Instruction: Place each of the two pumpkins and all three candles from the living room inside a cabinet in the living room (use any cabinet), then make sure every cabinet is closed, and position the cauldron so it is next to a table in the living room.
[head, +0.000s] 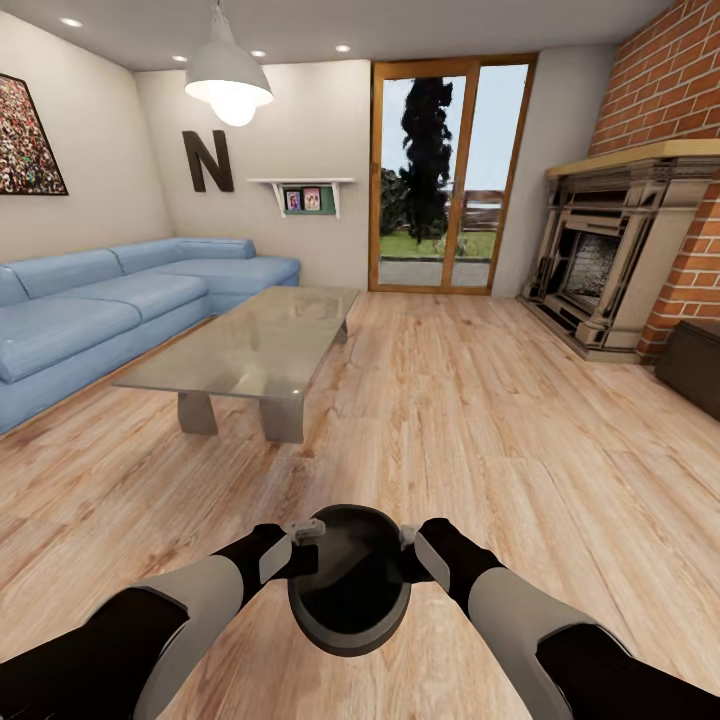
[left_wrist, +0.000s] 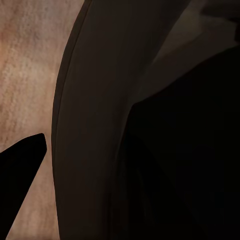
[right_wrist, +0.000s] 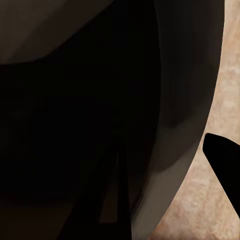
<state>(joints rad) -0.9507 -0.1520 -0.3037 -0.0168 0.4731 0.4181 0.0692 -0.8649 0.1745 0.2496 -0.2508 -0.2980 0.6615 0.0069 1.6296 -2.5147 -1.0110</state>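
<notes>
I hold the black cauldron (head: 350, 600) low in front of me above the wooden floor, mouth up and empty. My left gripper (head: 303, 540) is shut on its rim at one side and my right gripper (head: 408, 545) on the opposite side. In the left wrist view the cauldron's wall (left_wrist: 95, 125) runs past one dark finger (left_wrist: 20, 170). The right wrist view has the same wall (right_wrist: 185, 75) and a finger (right_wrist: 225, 160) outside it. The glass-topped coffee table (head: 250, 345) stands ahead to the left, well apart from the cauldron. The pumpkins and candles are out of view.
A blue corner sofa (head: 100, 310) lines the left wall behind the table. A fireplace (head: 610, 260) in a brick wall is on the right, with the end of a low dark-brown cabinet (head: 692, 365) beside it. Glass doors (head: 445, 170) are straight ahead across open wooden floor (head: 470, 420).
</notes>
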